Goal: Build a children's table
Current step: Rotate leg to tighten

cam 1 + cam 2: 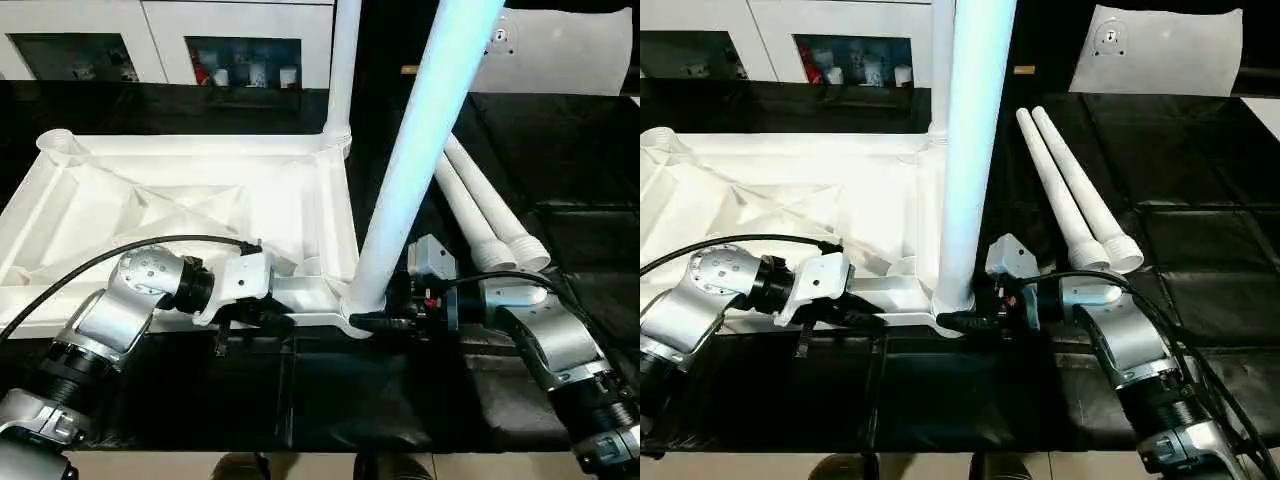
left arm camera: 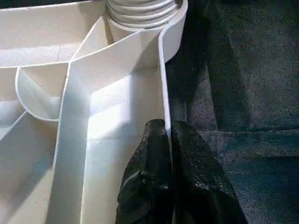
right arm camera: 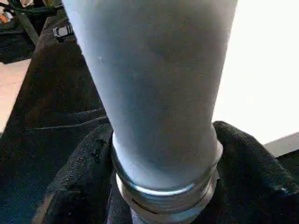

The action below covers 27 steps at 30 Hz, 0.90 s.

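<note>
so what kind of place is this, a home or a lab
Probably an indoor test space set up like a room: a black mat covers a work table under the table top, and a white cabinet with glass-fronted compartments stands behind.

No text, label, brand, number or sign can be read on anything here. The small items inside the cabinet compartment are too far and too small to show any letters.
</note>
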### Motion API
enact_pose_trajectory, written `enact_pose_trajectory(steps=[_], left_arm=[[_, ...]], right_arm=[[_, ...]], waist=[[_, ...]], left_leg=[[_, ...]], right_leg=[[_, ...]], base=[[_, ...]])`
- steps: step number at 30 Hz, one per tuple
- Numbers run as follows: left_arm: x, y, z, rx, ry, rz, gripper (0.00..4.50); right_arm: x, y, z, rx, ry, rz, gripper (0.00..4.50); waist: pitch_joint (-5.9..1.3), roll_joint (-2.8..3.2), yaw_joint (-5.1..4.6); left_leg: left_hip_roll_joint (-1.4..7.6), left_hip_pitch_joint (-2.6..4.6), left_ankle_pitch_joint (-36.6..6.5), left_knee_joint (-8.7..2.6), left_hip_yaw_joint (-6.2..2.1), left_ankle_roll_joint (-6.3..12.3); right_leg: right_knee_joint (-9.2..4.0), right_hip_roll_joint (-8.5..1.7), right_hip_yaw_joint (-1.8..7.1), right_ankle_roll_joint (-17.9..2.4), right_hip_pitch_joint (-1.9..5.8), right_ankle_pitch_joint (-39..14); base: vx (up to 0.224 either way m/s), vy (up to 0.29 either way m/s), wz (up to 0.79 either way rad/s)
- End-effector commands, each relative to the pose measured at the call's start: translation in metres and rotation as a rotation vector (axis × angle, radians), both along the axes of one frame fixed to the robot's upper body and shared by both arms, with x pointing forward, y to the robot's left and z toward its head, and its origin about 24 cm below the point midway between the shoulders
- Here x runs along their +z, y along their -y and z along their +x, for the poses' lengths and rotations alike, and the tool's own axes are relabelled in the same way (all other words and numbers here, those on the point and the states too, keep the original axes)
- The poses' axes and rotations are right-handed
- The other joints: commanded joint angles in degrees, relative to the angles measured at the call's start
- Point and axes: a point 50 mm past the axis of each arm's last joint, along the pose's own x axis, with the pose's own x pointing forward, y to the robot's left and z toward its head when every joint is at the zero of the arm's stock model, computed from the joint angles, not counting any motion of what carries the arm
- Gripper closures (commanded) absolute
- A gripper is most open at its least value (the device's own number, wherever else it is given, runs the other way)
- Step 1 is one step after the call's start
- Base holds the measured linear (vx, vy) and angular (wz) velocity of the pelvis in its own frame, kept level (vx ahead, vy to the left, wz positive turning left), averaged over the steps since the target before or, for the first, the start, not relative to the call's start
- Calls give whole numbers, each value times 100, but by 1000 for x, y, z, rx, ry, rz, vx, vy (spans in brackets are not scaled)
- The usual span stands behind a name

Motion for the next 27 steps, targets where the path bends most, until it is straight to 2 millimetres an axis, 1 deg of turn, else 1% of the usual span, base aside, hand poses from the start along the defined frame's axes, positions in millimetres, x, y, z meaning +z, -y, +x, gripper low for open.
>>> enact_pose_trajectory(steps=[1, 3, 5, 6, 7, 8, 9, 10, 11, 12, 13, 14, 15, 16, 17, 18, 19, 20, 21, 22, 23, 24, 25, 26, 27], left_arm=[[-9, 5, -8, -81, -44, 47, 450], [-9, 5, -8, -80, -44, 46, 450], [-11, 6, -9, -46, -64, 11, 450], [-11, 7, -9, -31, -69, -3, 450], [-11, 9, -9, -5, -69, -19, 450], [-11, 9, -9, -5, -69, -19, 450], [-11, 11, -7, 29, -68, -38, 450], [-11, 15, -4, 91, -56, -62, 450], [-10, 20, -1, 155, -52, -93, 450], [-10, 20, -1, 161, -52, -96, 450], [-7, 35, 5, 296, -48, -181, 450], [-6, 39, 6, 331, -51, -204, 450], [-6, 39, 6, 331, -51, -204, 450], [-4, 53, 8, 397, -51, -239, 450], [-4, 53, 8, 397, -51, -239, 450], [-3, 57, 8, 424, -51, -253, 450], [-3, 57, 8, 424, -51, -253, 450], [3, 74, 15, 536, -31, -296, 450], [3, 76, 16, 547, -29, -301, 450], [9, 89, 21, 629, -11, -335, 450], [9, 89, 21, 629, -11, -335, 450], [9, 89, 21, 631, -11, -335, 450], [10, 95, 22, 652, -2, -339, 450], [11, 99, 21, 664, 9, -330, 450], [11, 99, 21, 664, 9, -330, 450]], right_arm=[[-2, -1, -2, 25, -27, 4, 168], [-3, -1, -3, 26, -29, 5, 170], [-6, -3, -9, 32, -57, 23, 172], [-7, -4, -10, 31, -63, 30, 172], [-8, -6, -12, 20, -75, 46, 173], [-8, -6, -12, 20, -75, 46, 173], [-9, -9, -14, -4, -88, 66, 173], [-12, -14, -15, -50, -90, 84, 173], [-15, -21, -16, -101, -97, 100, 173], [-15, -21, -16, -106, -98, 101, 173], [-23, -39, -13, -244, -102, 106, 173], [-26, -45, -12, -287, -107, 106, 173], [-26, -45, -12, -287, -107, 106, 173], [-27, -61, -8, -391, -148, 143, 173], [-27, -61, -8, -391, -148, 143, 173], [-27, -66, -6, -423, -166, 159, 173], [-27, -66, -6, -423, -166, 159, 173], [-25, -86, 1, -509, -202, 193, 173], [-25, -87, 1, -515, -205, 195, 173], [-24, -100, 6, -568, -217, 186, 173], [-24, -100, 6, -568, -217, 186, 173], [-24, -100, 6, -569, -217, 186, 173], [-24, -103, 7, -584, -215, 183, 173], [-24, -105, 7, -595, -203, 174, 173], [-24, -105, 7, -595, -203, 173, 117]], waist=[[-392, 3, -9], [-395, 0, -9], [-387, 28, -8], [-383, 33, -2], [-388, 26, 1], [-377, 28, 5], [-366, 47, 6], [-354, 39, 2], [-339, 68, 8], [-327, 50, -8], [-292, 45, -21], [-246, 47, -44], [-247, 47, -53], [-238, 17, -113], [-231, 23, -136], [-236, 21, -153], [-238, 26, -189], [-233, 3, -200], [-210, -4, -232], [-234, -3, -220], [-231, -9, -239], [-231, 5, -231], [-264, -2, -218], [-266, 1, -206], [-271, 4, -208]], left_leg=[[240, 4, -525, -308, -10, 490], [237, -1, -478, -304, -10, 505], [238, -1, -500, -305, -7, 505], [242, 0, -538, -308, -7, 495], [242, 1, -538, -306, -12, 493], [246, 4, -572, -314, -12, 481], [246, 5, -607, -319, -15, 469], [256, 11, -662, -332, -16, 421], [251, 16, -727, -333, -21, 396], [254, 15, -787, -349, -15, 350], [252, 22, -1030, -380, -21, 238], [230, 37, -1386, -409, -45, 101], [224, 71, -1506, -412, -60, 35], [210, 24, -1532, -443, -97, -14], [206, 27, -1565, -443, -101, -11], [197, 38, -1601, -437, -110, 1], [195, 31, -1612, -437, -114, 23], [189, 33, -1621, -433, -104, 81], [187, 47, -1659, -428, -91, 77], [165, 44, -1587, -419, -108, 59], [171, 28, -1510, -426, -103, 65], [174, 21, -1477, -430, -112, 74], [189, 9, -1309, -433, -94, 142], [189, 9, -1283, -435, -90, 170], [195, 7, -1259, -436, -85, 185]], right_leg=[[-288, -411, 273, -1537, 363, -629], [-279, -408, 273, -1545, 366, -550], [-281, -406, 270, -1573, 364, -507], [-287, -406, 271, -1578, 366, -524], [-284, -407, 269, -1576, 368, -522], [-294, -408, 270, -1575, 359, -583], [-302, -409, 268, -1570, 352, -644], [-316, -407, 280, -1542, 349, -719], [-329, -411, 277, -1535, 334, -819], [-346, -409, 285, -1501, 342, -918], [-389, -413, 279, -1406, 324, -1430], [-477, -433, 260, -1201, 301, -2295], [-508, -443, 257, -1082, 284, -2652], [-535, -449, 270, -836, 300, -3035], [-559, -448, 270, -788, 276, -3120], [-578, -450, 262, -732, 268, -3208], [-586, -443, 262, -687, 263, -3226], [-613, -432, 266, -619, 247, -3255], [-633, -426, 276, -620, 192, -3370], [-636, -440, 255, -549, 225, -3476], [-638, -438, 264, -546, 220, -3420], [-636, -432, 254, -538, 228, -3358], [-604, -422, 268, -567, 242, -2929], [-604, -416, 267, -592, 241, -2792], [-587, -412, 272, -629, 242, -2646]], base=[[0, 0, 0], [0, 0, 0], [0, 0, 0], [0, 0, 0], [0, 0, 0], [0, 0, 0], [0, 0, 0], [0, 0, 0], [0, 0, 0], [0, 0, 0], [0, 0, 0], [0, 0, 0], [-55, 2, -4], [0, 0, 0], [0, 0, 0], [0, 0, 0], [0, 0, 0], [0, 0, 0], [0, 0, 0], [0, 0, 0], [0, 0, 0], [0, 0, 0], [0, 0, 0], [0, 0, 0], [0, 0, 0]])
